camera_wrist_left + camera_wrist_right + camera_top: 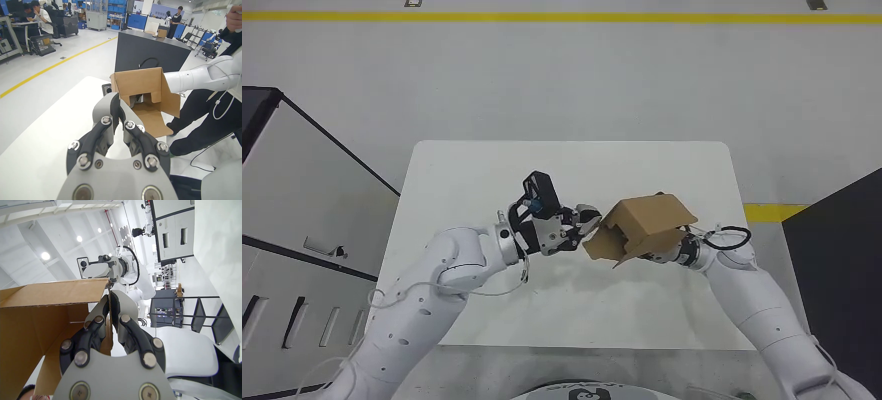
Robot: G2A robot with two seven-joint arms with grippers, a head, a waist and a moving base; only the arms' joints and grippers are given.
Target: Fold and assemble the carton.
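Right tool (pixel 109 301) pinches one wall of the corrugated carton (pixel 37 321) (left tool (pixel 117 108) closed, empty).

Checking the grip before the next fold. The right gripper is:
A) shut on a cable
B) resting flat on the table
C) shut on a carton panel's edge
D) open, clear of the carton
C: the right wrist view shows the right gripper pinching a thin panel edge of the carton.
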